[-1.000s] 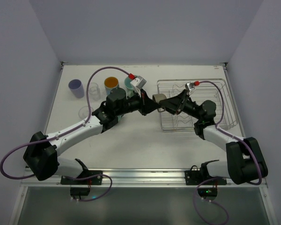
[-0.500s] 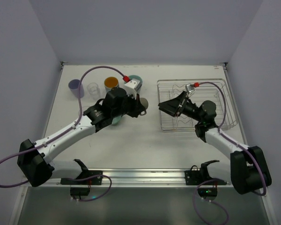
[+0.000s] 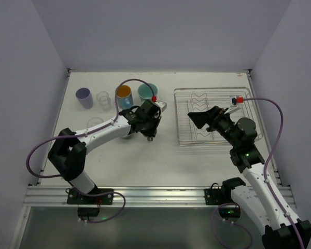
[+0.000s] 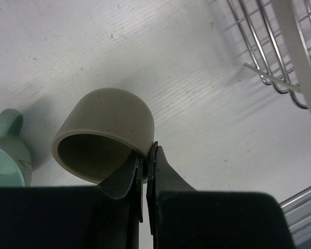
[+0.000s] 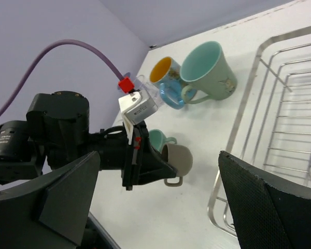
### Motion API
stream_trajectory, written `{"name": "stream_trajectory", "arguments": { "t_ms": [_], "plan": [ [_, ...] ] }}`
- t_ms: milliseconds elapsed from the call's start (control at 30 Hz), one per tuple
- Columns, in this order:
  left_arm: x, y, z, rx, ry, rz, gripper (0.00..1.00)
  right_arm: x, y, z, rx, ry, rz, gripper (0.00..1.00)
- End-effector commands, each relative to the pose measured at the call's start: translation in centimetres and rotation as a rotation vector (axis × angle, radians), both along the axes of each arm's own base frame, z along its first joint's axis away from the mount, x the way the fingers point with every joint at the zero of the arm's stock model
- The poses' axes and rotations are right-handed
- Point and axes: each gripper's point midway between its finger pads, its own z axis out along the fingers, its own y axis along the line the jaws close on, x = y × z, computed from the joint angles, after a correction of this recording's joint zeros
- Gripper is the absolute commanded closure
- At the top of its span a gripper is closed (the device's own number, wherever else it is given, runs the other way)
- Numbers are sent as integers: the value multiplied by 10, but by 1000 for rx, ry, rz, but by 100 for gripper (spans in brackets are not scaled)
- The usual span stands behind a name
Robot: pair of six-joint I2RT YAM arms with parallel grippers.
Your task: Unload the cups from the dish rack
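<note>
White tabletop (image 3: 145,161) with pale lavender walls on 3 sides holds everything. The left gripper (image 4: 146,155) is clenched on the rim of a small olive-brown ceramic cup (image 4: 106,129), pinching 1 wall between its 2 black fingers. That cup is tipped over, mouth turned toward the wrist camera, low over the table just left of the rectangular silver wire dish rack (image 3: 207,91) and outside it; whether it touches the surface I cannot tell. A small pale green mug (image 4: 5,150) stands just beside it on the far side from the rack.

The right gripper (image 3: 193,118) hangs over the left part of the rack, its jaws spread wide and grasping nothing.

Along the back of the table stand a lavender cup (image 3: 84,97), a clear glass (image 3: 103,98), a blue mug with an orange inside (image 3: 124,95) and a larger teal mug (image 3: 147,92), these last 2 close together. A 2nd clear glass (image 3: 95,123) sits nearer, beside the left arm.
</note>
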Motion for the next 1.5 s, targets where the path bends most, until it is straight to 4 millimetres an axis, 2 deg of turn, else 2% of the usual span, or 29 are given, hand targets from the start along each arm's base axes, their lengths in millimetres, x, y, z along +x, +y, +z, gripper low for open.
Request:
{"name": "stream_trajectory", "arguments": {
  "t_ms": [0, 133, 300, 533, 633, 767, 867, 1067, 1167, 1200, 1267, 1300, 1333, 1367, 1433, 1467],
  "plan": [
    [19, -10, 20, -2, -59, -16, 100, 6, -17, -20, -101, 29, -93, 1],
    [21, -10, -4, 56, -14, -25, 100, 5, -16, -27, -108, 42, -83, 1],
    [20, -13, -25, 84, 35, -44, 100, 7, -13, -33, -108, 54, -69, 1],
    [30, -10, -33, 147, 39, -37, 100, 9, -13, -36, -118, 49, -70, 1],
    [34, -9, -36, 168, 43, -34, 91, 8, -13, -38, -118, 51, -68, 1],
    [39, -11, -37, 179, 45, -36, 63, 7, -14, -39, -127, 49, -66, 1],
    [41, -10, -36, 192, 43, -28, 53, 6, -16, -36, -133, 36, -76, 1],
    [45, -7, -25, 198, 15, -13, 46, 3, -21, -26, -133, 7, -100, 1],
    [52, -6, -4, 177, -42, 8, 41, 2, -22, -17, -131, -18, -106, 1],
    [53, -6, 10, 155, -70, 13, 40, 0, -23, -20, -135, -1, -106, 1],
    [58, -13, 33, 100, -128, 8, 38, -2, -25, -12, -133, -13, -116, 1],
    [58, -13, 57, 55, -176, 12, 38, -3, -27, -9, -137, -18, -125, 1],
    [58, -13, 71, 31, -208, 12, 36, -5, -29, -4, -141, -18, -136, 1],
    [58, -12, 103, -28, -275, 20, 35, -5, -35, 0, -145, -24, -169, 1],
    [53, -8, 136, -91, -350, 20, 32, -12, -44, 14, -143, -57, -208, 1],
    [49, -2, 179, -178, -447, 34, 30, -13, -50, 20, -142, -68, -243, 1]
  ]
}}
